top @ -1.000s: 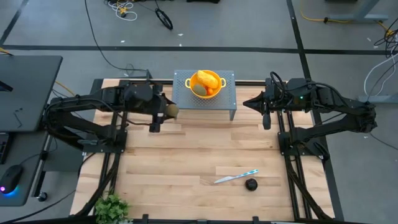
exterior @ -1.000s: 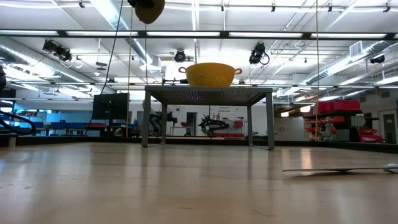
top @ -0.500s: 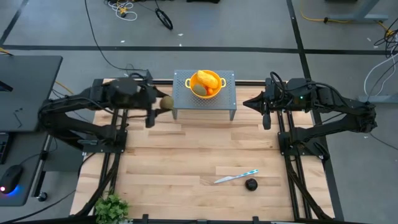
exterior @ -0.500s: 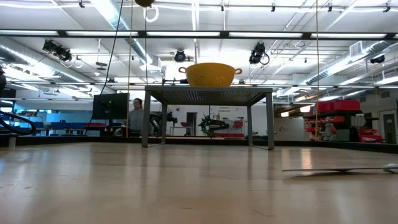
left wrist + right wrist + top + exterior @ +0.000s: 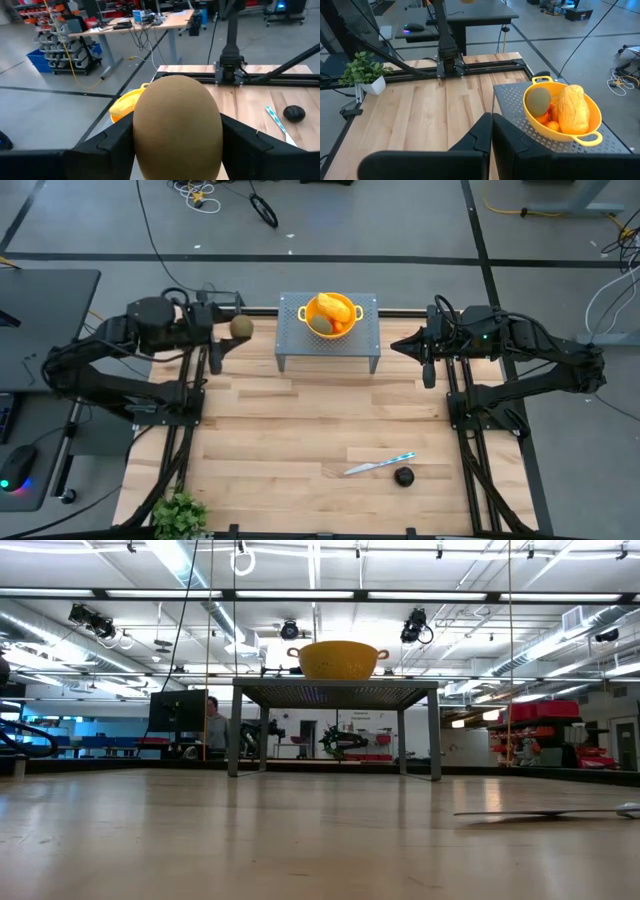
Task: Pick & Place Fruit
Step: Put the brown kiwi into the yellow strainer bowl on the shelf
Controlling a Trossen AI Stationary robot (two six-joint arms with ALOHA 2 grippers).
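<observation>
Left wrist view: left gripper [image 5: 177, 150] clamps an olive-brown oval fruit [image 5: 177, 127] across its middle, high above the table's left rear, beside the perforated stand [image 5: 360, 340].
Looks firm, smooth, light; likely to roll, so hold its widest part. Fingertips hidden behind fruit. Right gripper [image 5: 491, 131] shut, empty. Yellow colander [image 5: 352, 311] holds other fruit.

Grey floor [image 5: 400, 220] with loose cables [image 5: 195, 192]; ceiling strip lights [image 5: 180, 560]; dark desk [image 5: 45, 330] at left; person [image 5: 213, 725] standing in background.
</observation>
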